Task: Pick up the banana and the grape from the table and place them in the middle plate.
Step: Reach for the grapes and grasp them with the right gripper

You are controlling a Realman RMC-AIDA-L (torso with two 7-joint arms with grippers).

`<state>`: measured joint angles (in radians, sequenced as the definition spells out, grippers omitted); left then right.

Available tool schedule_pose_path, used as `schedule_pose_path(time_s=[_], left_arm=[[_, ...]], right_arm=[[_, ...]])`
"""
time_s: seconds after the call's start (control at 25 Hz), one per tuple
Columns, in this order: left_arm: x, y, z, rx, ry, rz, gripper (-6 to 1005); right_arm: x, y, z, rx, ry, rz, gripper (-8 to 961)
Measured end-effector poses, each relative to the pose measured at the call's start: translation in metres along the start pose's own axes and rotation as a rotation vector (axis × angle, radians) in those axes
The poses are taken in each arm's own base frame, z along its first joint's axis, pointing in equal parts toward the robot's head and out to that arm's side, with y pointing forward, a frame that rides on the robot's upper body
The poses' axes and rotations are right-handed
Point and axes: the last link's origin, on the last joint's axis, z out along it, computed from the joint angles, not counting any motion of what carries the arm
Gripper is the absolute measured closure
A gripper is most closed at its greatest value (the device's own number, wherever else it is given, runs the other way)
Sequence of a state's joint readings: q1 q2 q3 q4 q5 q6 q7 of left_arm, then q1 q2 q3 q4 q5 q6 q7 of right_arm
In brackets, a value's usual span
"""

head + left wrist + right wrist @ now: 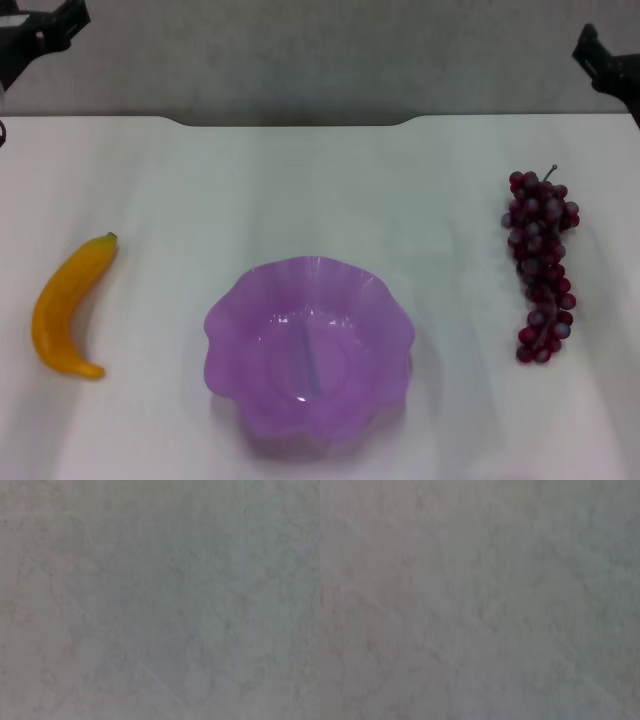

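A yellow-orange banana [68, 307] lies on the white table [320, 190] at the left, its green stem tip pointing away from me. The dark red grape bunch [540, 265] lies at the right, stem toward the far edge. Between them, near the front, stands the purple middle plate [232, 320] with a wavy rim and nothing in it. My left gripper [40, 35] is raised at the far left corner, well away from the banana. Over at the far right corner hangs my right gripper [608, 65], beyond the grape. Both wrist views show only a plain grey surface.
The table's far edge has a shallow notch [295, 122] in its middle, with a grey wall behind it.
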<state>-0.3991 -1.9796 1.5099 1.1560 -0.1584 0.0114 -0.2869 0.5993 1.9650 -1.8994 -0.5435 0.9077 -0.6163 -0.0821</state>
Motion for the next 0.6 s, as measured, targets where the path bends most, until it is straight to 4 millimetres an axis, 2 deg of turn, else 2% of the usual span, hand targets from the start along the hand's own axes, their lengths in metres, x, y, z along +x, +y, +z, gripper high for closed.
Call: schedule_pose_path(time_s=[0.16, 0.36, 0.6], left_arm=[[-0.008, -0.002, 0.001, 0.003, 0.003, -0.005, 193], [-0.01, -0.004, 0.0, 0.004, 0.01, -0.043, 194], [-0.011, -0.009, 0.002, 0.018, 0.005, -0.1, 194]], right_arm=[[-0.004, -0.005, 0.0, 0.021, 0.009, -0.016, 66], [-0.011, -0.002, -0.005, 0.021, -0.03, -0.046, 67], [-0.008, -0.007, -0.007, 0.039, -0.025, -0.039, 70]])
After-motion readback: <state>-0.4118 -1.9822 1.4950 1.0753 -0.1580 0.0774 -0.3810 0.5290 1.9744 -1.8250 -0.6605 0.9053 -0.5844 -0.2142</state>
